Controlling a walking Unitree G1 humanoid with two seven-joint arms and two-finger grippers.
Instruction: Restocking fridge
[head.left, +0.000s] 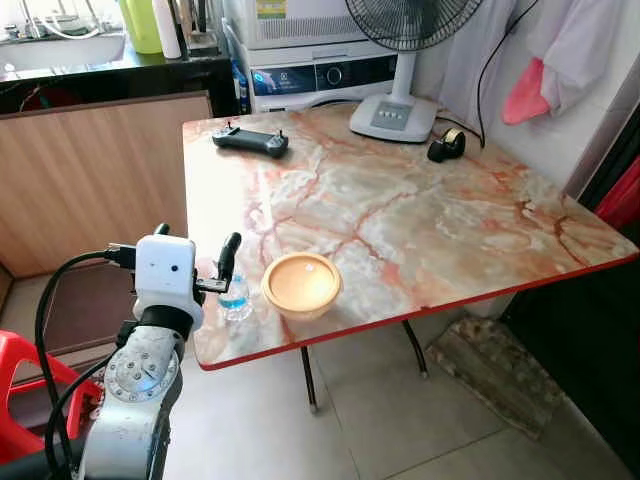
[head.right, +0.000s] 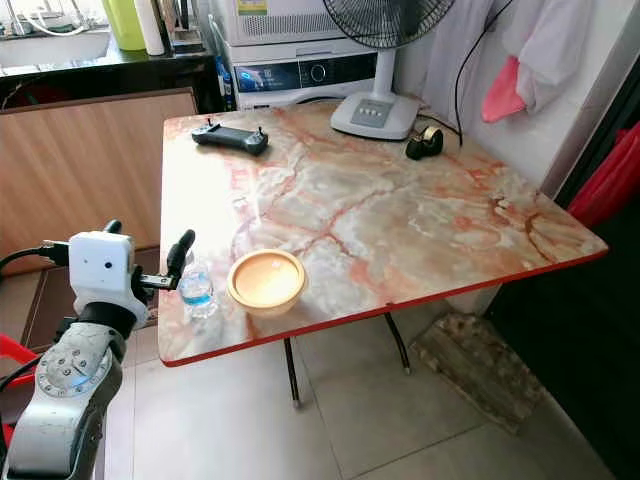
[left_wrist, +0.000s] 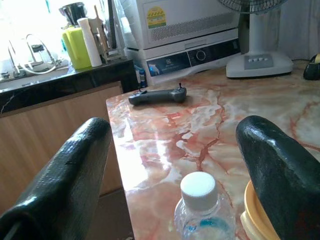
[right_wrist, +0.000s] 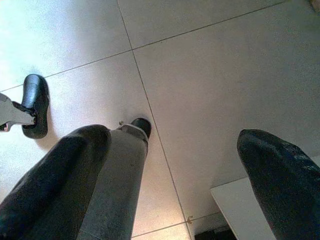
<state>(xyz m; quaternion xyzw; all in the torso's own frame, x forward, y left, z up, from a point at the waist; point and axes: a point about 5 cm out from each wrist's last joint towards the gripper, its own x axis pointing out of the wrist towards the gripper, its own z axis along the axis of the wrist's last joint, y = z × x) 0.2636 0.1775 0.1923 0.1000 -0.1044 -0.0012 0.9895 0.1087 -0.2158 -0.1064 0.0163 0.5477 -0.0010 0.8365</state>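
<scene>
**Left jaws spread at a water bottle on the marble surface**

Left wrist view looks between two black fingers spread wide, with a small clear water bottle and its white cap standing between them, touched by neither. From the head camera, the left gripper hovers at the near left corner of the marble-patterned surface, the bottle upright just beyond it near the red edge. Just beside the bottle sits a yellow bowl. Farther back lie a dark handheld controller, a black tape dispenser and the white base of a standing fan. Right wrist view shows the right gripper with jaws apart above the tiled floor.
</scene>
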